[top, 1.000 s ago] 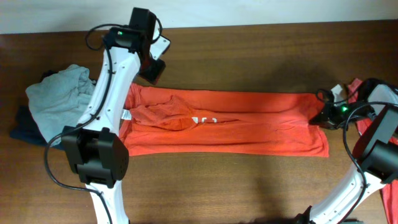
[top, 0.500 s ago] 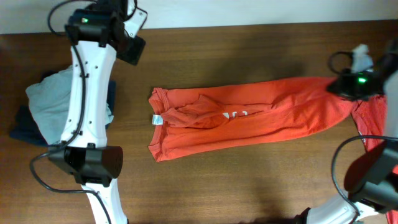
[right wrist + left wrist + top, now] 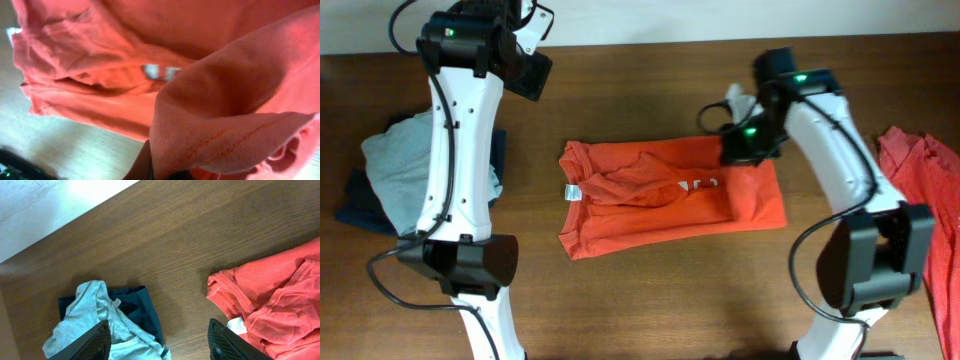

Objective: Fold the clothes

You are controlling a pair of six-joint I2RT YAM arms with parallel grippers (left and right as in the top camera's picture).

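Wood of the table (image 3: 650, 300) fills most of the overhead view. Across its middle lies the orange shirt (image 3: 660, 200), collar end to my left, rumpled around the neck, with white lettering showing near its centre. At the left edge of the table a grey garment (image 3: 410, 160) sits heaped on a dark blue cloth (image 3: 145, 315), well apart from the shirt. A red cloth (image 3: 920, 170) lies at the far right edge.

My right pincer (image 3: 745, 145) is over the shirt's upper right part. Its wrist camera shows the fingers pressed together on a fold of the orange fabric, which drapes over them and hides most of them. My left pincer (image 3: 158, 325) hangs at the back left of the table with its fingers spread wide and nothing between them, the grey heap below one finger and the shirt's collar below the other.

A small white label (image 3: 573, 192) sticks out at the collar.
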